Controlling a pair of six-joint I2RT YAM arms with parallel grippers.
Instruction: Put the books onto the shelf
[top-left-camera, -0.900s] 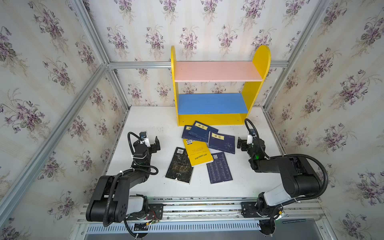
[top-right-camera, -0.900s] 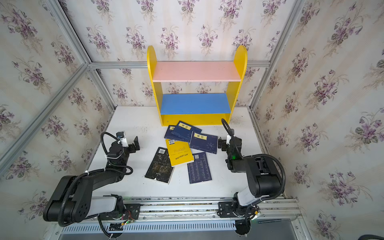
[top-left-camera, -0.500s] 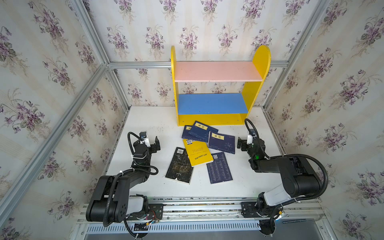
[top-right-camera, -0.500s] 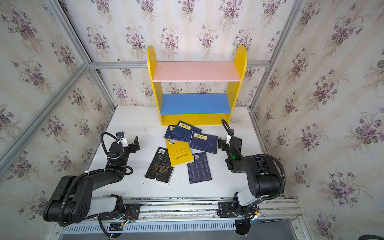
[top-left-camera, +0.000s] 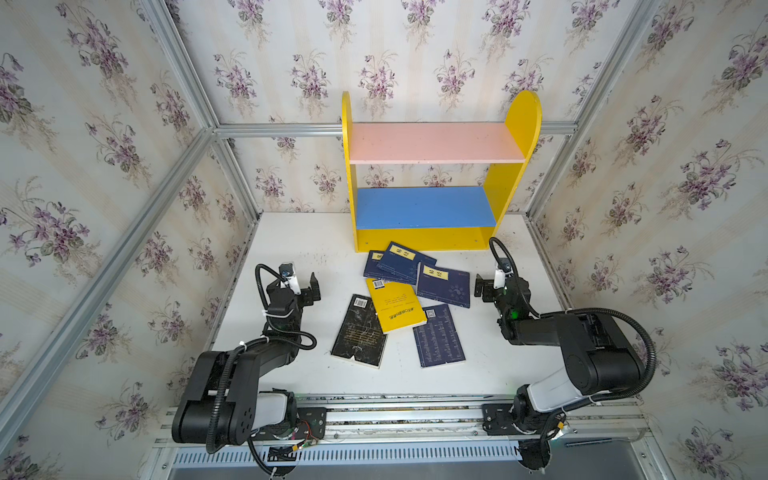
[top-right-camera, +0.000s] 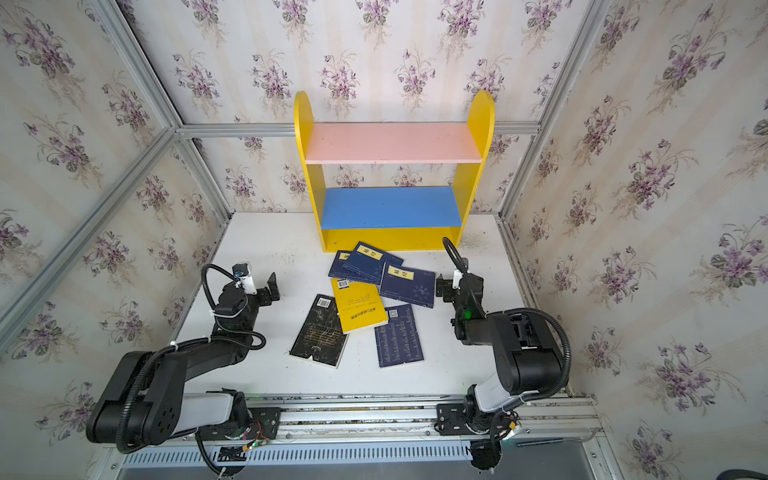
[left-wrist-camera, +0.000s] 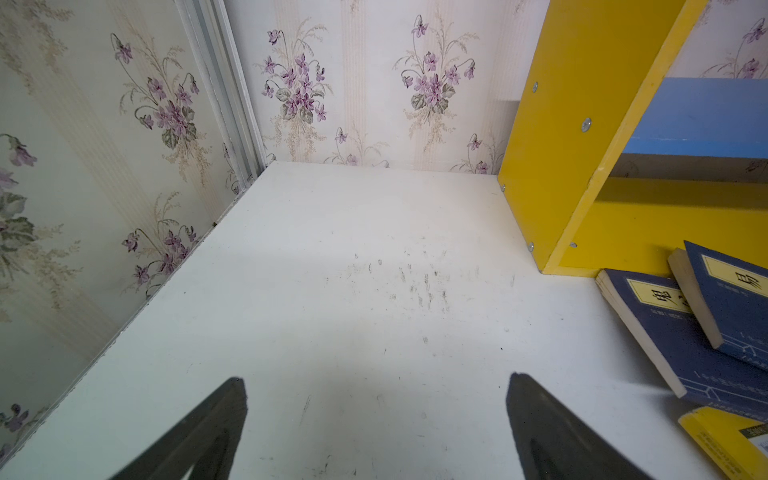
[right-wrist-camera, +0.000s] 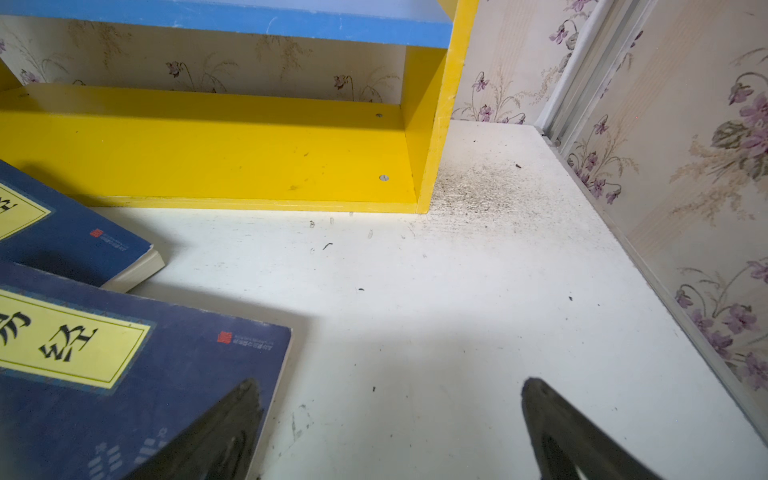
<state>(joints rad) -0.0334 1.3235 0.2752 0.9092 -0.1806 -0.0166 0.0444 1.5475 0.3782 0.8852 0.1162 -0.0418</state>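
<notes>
I am holding my left tool (top-left-camera: 311, 286) low over the tabletop (top-left-camera: 291, 237), jaws wide apart and gripping nothing. In the left wrist view only scuffed white surface is showing between its dark fingers (left-wrist-camera: 216, 415). The arm behind it is folding back to the rail, with the forearm pointing toward the back wall. My right tool (top-left-camera: 481, 286) is mirroring that pose, jaws likewise spread and empty.

The books (top-left-camera: 409, 299) are all lying flat on the tabletop between my two tools, none on the shelf. A labelled navy book (top-left-camera: 444, 284) is lying just beside my right tool's inner finger; whether the finger is touching its corner I cannot tell. Beyond it two more navy books (top-left-camera: 401, 261) are overlapping. The yellow book (top-left-camera: 395, 307) is resting partly on the black book (top-left-camera: 360, 332), which is lying nearest my left tool yet apart from it. A fourth navy book (top-left-camera: 438, 337) is lying back toward the rail. The shelf (top-left-camera: 424, 241) is standing ahead of both tools against the back wall.
</notes>
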